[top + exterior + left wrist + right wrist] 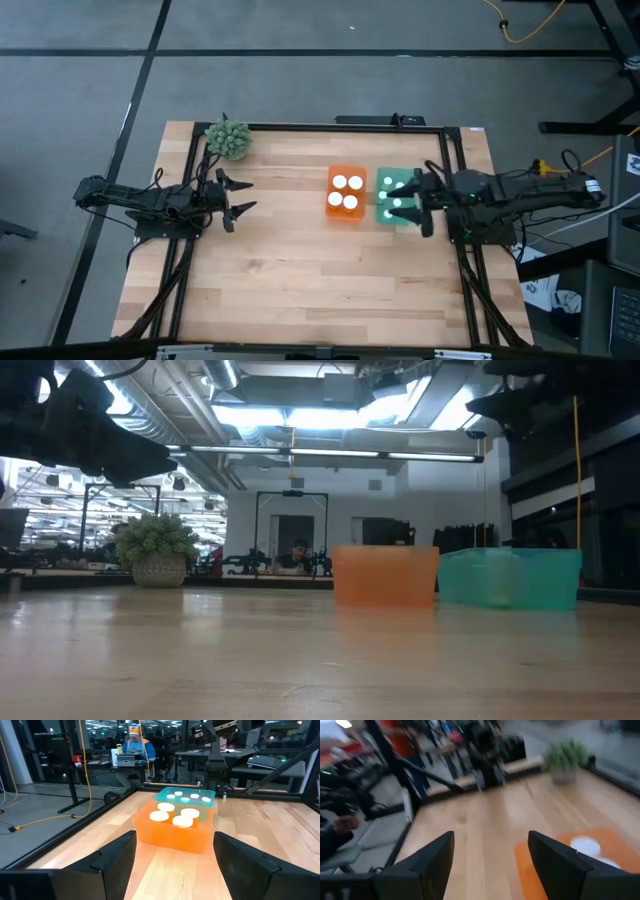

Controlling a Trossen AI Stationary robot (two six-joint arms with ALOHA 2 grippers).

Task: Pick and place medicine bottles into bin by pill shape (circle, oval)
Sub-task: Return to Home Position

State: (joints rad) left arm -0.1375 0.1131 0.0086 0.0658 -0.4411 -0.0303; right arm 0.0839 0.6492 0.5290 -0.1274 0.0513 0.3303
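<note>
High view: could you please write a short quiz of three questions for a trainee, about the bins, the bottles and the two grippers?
1. True or false: the left gripper holds a bottle.
2. Which bin is nearer the right gripper? A) orange B) green C) both equally
3. Where do the white-capped bottles stand?

Key:
1. False; it is open and empty.
2. B, the green bin.
3. Inside the orange bin and the green bin; none shows on the bare table.
</note>
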